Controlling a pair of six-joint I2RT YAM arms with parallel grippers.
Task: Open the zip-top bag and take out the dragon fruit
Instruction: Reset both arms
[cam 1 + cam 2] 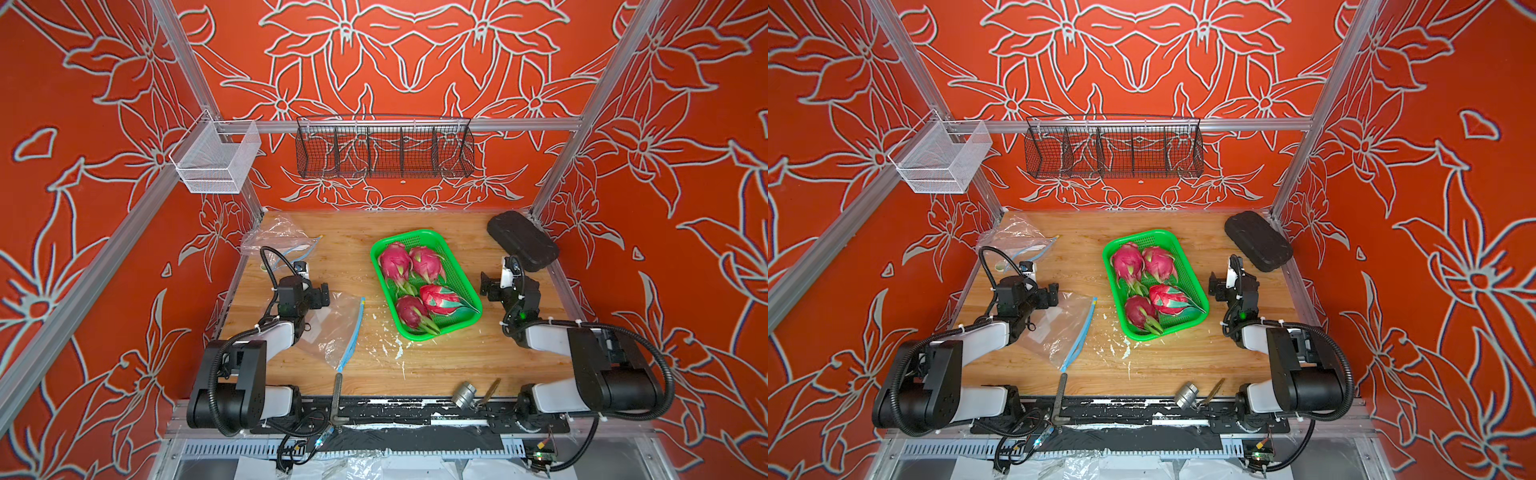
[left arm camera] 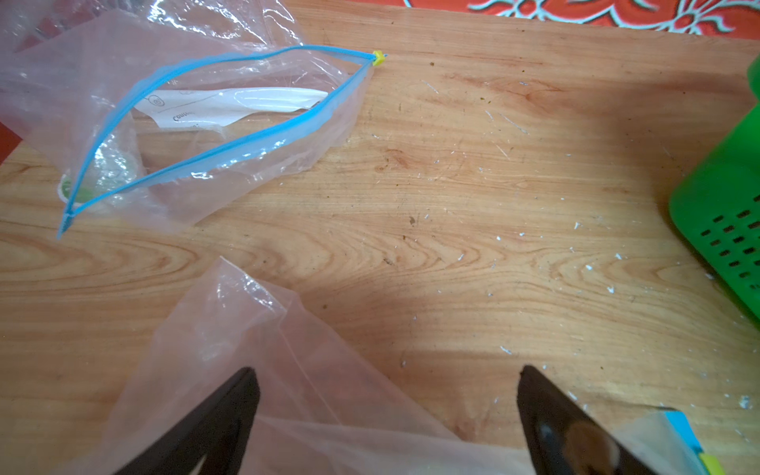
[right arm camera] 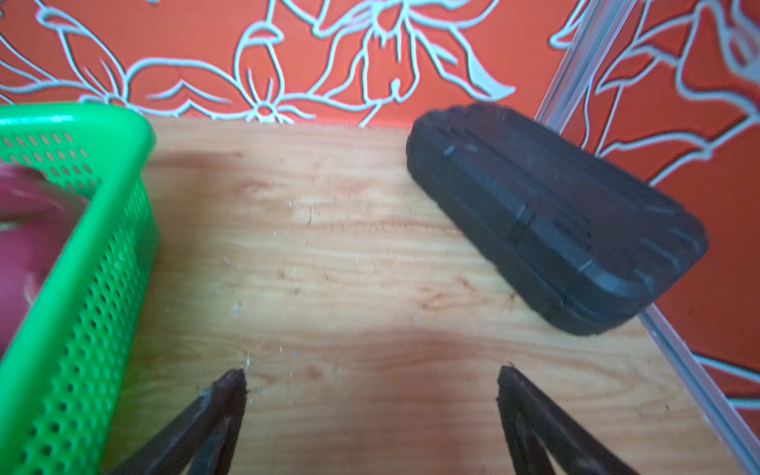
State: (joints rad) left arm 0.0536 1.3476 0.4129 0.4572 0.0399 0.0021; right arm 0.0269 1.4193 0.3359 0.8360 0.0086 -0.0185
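Several magenta dragon fruit [image 1: 395, 262] [image 1: 1127, 262] lie in the green perforated tray [image 1: 459, 274] [image 1: 1187, 278] at the table's middle; one shows as a pink blur [image 3: 24, 246] in the right wrist view. An empty, flat zip-top bag [image 1: 336, 328] [image 1: 1065, 328] [image 2: 255, 349] with a blue zip lies left of the tray. My left gripper [image 1: 320, 295] [image 2: 385, 370] hovers open over its far corner, holding nothing. A second zip-top bag [image 1: 282, 239] [image 2: 205, 123] gapes open at the back left with a paper slip inside. My right gripper [image 1: 488, 286] [image 3: 370, 370] is open over bare wood right of the tray.
A black case [image 1: 521, 241] [image 3: 555, 214] lies at the back right corner. On the back rail hang a black wire basket [image 1: 384, 149] and a white mesh basket [image 1: 216, 158]. White crumbs [image 1: 390, 345] lie in front of the tray. A metal cylinder [image 1: 463, 395] sits at the front edge.
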